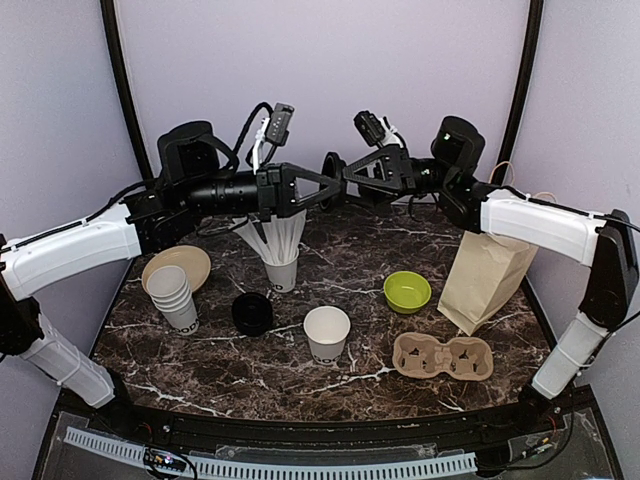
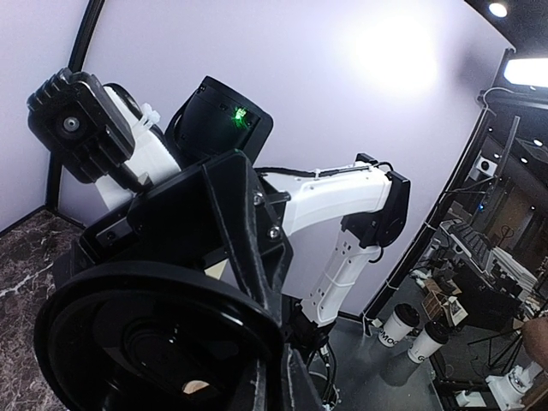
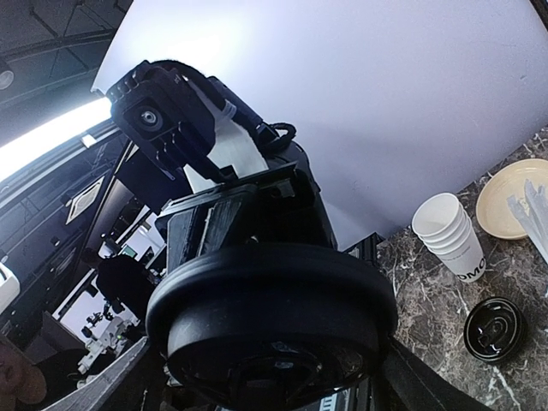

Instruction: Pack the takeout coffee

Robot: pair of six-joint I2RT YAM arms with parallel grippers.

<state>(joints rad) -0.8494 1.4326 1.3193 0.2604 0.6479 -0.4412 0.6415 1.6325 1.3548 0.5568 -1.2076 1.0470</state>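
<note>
A white paper cup with black lettering (image 1: pixel 327 333) stands open and lidless at the table's middle front. A loose black lid (image 1: pixel 252 313) lies to its left and also shows in the right wrist view (image 3: pixel 494 328). High over the back of the table my left gripper (image 1: pixel 322 188) and right gripper (image 1: pixel 347 176) meet tip to tip around a second black lid (image 1: pixel 332 165). That lid fills the lower left of the left wrist view (image 2: pixel 154 342). It sits between my own fingers in the right wrist view (image 3: pixel 274 317). Only the left gripper is shut on it; the right is still open.
A stack of lidless cups (image 1: pixel 172 296) and a tan plate (image 1: pixel 176 267) are at the left. A cup of straws (image 1: pixel 282 270) stands under the grippers. A green bowl (image 1: pixel 407 291), a paper bag (image 1: pixel 487 280) and a cardboard cup carrier (image 1: pixel 442 357) are at the right.
</note>
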